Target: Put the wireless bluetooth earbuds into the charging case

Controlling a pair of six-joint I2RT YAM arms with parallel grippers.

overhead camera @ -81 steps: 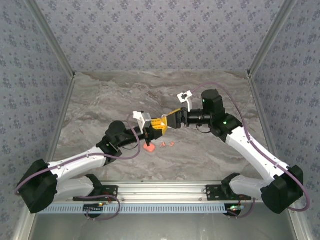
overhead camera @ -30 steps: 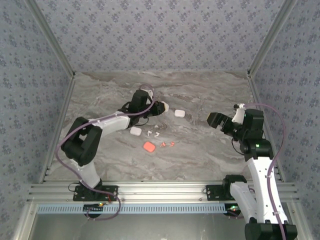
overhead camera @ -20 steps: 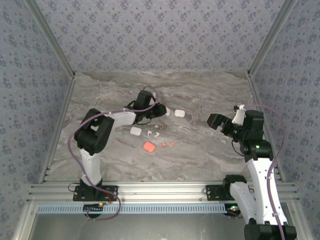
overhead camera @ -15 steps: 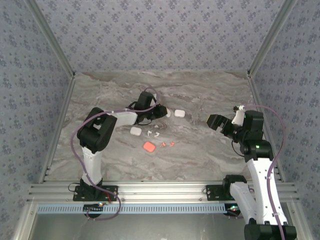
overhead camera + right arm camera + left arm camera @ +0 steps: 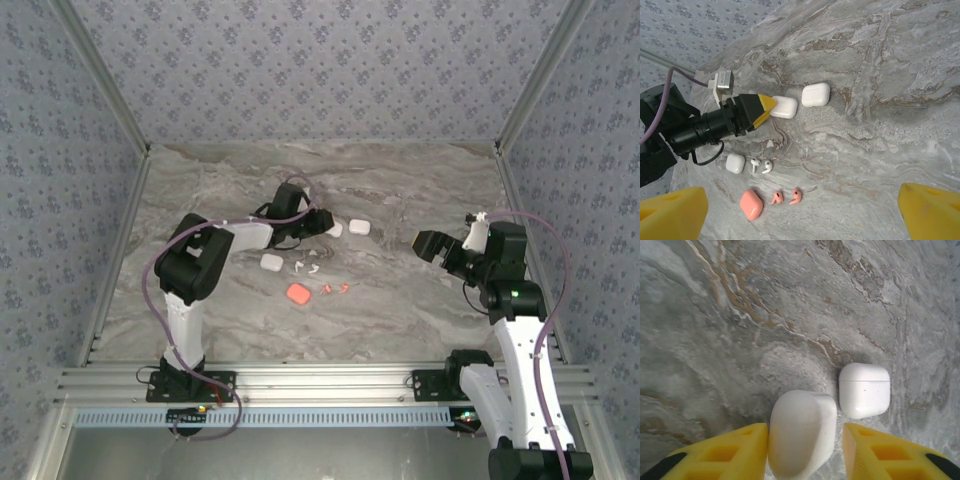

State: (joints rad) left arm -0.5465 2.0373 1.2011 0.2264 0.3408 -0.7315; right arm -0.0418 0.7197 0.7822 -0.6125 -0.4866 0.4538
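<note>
A white charging case (image 5: pixel 802 432) lies on the marble between the yellow fingers of my left gripper (image 5: pixel 805 429). The left finger touches it and a gap shows at the right finger, so the gripper is open. A second white case (image 5: pixel 864 390) lies just beyond it. From above, the left gripper (image 5: pixel 322 226) is at mid table, far side. Nearer lie a third white case (image 5: pixel 271 263), two white earbuds (image 5: pixel 754 164) (image 5: pixel 767 166), a salmon case (image 5: pixel 751 204) and two salmon earbuds (image 5: pixel 776 198) (image 5: pixel 795 196). My right gripper (image 5: pixel 428 243) hangs wide open and empty at the right.
The marble table (image 5: pixel 400 300) is walled by patterned panels on three sides. The left arm (image 5: pixel 190 265) folds over the left half. An aluminium rail (image 5: pixel 320 380) runs along the near edge.
The left gripper's jaws have parted from the white case, which now rests on the table beside the second case. The left arm's elbow folded inward. The right arm has drawn back from mid table to the right.
</note>
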